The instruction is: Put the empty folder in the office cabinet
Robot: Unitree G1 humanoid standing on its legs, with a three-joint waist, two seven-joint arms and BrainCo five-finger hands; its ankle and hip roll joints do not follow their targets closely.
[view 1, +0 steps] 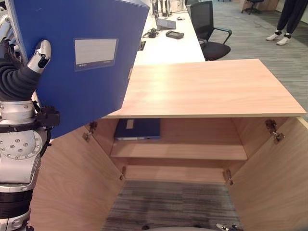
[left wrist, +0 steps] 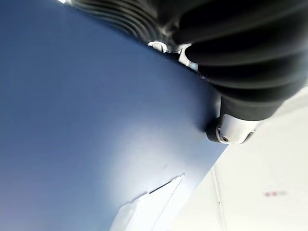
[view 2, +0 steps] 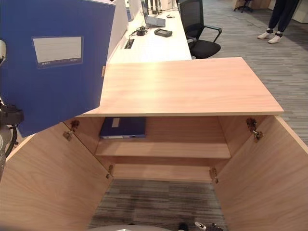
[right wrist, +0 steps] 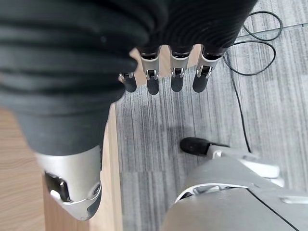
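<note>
1. Blue folder (view 1: 79,57) is held high at about ten o'clock in the head views, up above the level of the cabinet top, with its labelled front cover facing the camera and its long axis running roughly upright, leaning a little.

2. Left robot hand (view 1: 39,55) grips the folder at its nine o'clock edge: a silver thumb lies over the front cover, and in the left wrist view the dark cover sits flat against the blue board, so I judge the robot hand clamped on it.

3. Right robot hand (right wrist: 163,79) hangs low over the carpet beside a cabinet door, its fingers fairly straight and slack, holding nothing; it is well apart from the folder.

4. Office cabinet (view 1: 207,89) stands with both doors swung wide. Its opening lies toward five o'clock from the folder, below the wooden top.

5. Upper shelf (view 1: 192,151) already carries another blue folder (view 1: 138,128) lying flat at its left end; the rest of that shelf looks bare.

6. The coming move turns on this: the folder is above and left of the opening, so it probably has to drop below the top panel's front edge and tip its long axis toward level before sliding in. The left arm is the one placed for this.
</note>
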